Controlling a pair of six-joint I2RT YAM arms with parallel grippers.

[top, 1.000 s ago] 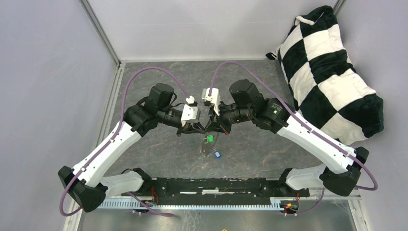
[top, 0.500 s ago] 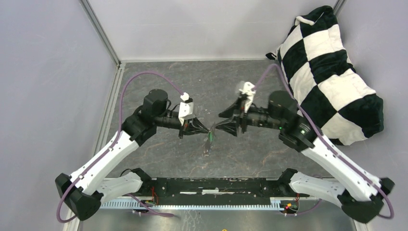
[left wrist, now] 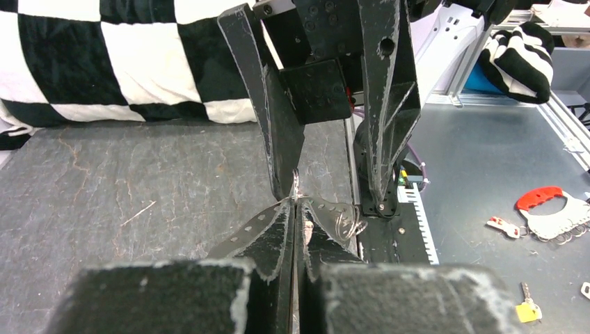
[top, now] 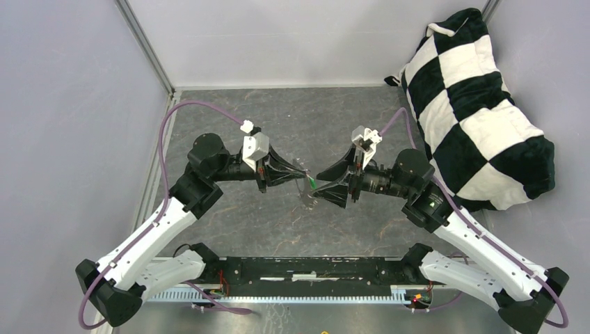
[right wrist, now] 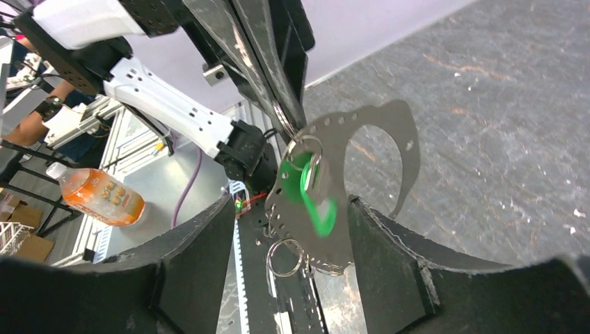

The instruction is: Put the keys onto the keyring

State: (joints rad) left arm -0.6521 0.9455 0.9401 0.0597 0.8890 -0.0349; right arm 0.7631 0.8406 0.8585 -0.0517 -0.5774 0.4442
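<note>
The keyring (right wrist: 379, 129) is a flat silver crescent plate with punched holes and small split rings at its lower edge. A green-headed key (right wrist: 309, 191) hangs against it. My left gripper (top: 304, 179) is shut on a small split ring at the plate's edge and holds it above the table, its tips (left wrist: 295, 202) pressed together on the metal (left wrist: 334, 212). My right gripper (top: 321, 185) faces it from the right and stands open. Its fingers (right wrist: 209, 243) flank the plate without touching it (right wrist: 292, 209). From above, the keyring (top: 306, 192) and the key (top: 314, 184) show between the two grippers.
A black-and-white checkered pillow (top: 480, 104) lies at the back right of the stone-grey table (top: 264, 223). The black base rail (top: 299, 268) runs along the near edge. Beyond the table are an orange bottle (right wrist: 97, 195), a red-handled key holder (left wrist: 549, 202) and a yellow key (left wrist: 529, 309).
My right gripper has opened and pulled back to the right. The left arm has risen, still pinching the keyring. The green key has come up with it.
</note>
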